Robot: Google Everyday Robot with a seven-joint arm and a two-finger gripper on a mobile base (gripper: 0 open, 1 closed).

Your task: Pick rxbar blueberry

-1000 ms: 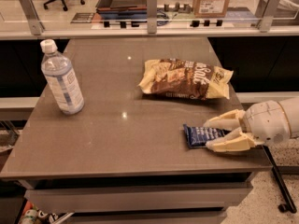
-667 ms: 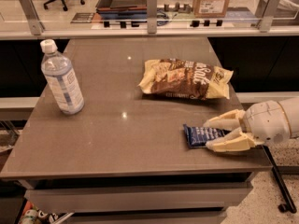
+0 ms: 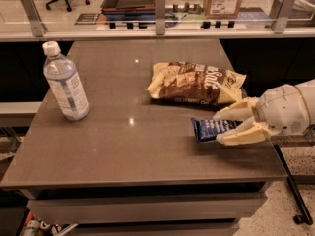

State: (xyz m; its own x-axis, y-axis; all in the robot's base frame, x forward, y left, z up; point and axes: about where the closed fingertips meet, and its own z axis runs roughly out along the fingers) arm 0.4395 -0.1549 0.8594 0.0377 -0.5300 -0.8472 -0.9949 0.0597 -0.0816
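Note:
The rxbar blueberry is a small dark-blue bar with pale lettering, near the table's front right, just in front of the snack bag. My gripper reaches in from the right. Its two pale fingers sit one on each long side of the bar's right end and close on it. The bar's left half sticks out free, with a thin shadow beneath it, and appears to sit just off the table top.
A yellow-and-brown snack bag lies just behind the bar. A clear water bottle with a white cap stands at the table's left. A glass-railed counter with a cardboard box runs along the back. The table's right edge is under the gripper.
The gripper and the bar have shifted together slightly up and back toward the snack bag. The bottle and the bag have not moved.

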